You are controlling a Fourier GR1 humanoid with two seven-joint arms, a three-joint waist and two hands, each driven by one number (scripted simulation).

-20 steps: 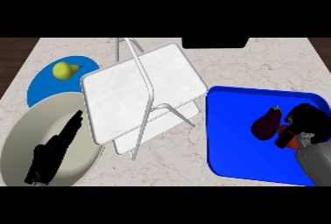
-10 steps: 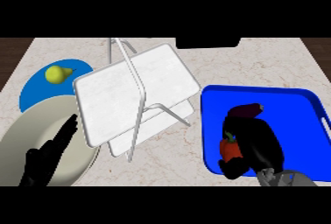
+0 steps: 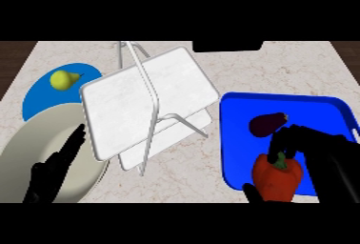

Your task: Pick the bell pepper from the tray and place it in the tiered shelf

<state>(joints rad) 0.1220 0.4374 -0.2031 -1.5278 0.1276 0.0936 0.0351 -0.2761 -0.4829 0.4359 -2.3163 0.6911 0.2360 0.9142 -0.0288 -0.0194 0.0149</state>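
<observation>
Over tray point(image 3: 239, 110), right robot hand point(image 3: 322, 151) curled round bell pepper point(image 3: 280, 177); left robot hand point(image 3: 49, 177) straight-fingered.

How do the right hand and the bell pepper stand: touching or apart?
Touching. In the head view the right hand curls fingers onto the stem end of the bell pepper, thumb against its lower side, no gap.

Tiered shelf point(image 3: 147, 109) sits mid-counter. Tray point(image 3: 239, 143) at its 4 o'clock, just beside. Bell pepper held over the tray's 6 o'clock end, eggplant point(image 3: 267, 124) in the tray at the pepper's 12. Large plate point(image 3: 35, 143) at the shelf's 8 o'clock, overlapping the small plate point(image 3: 38, 100) at 10. Pear point(image 3: 63, 80) on the small plate.
</observation>
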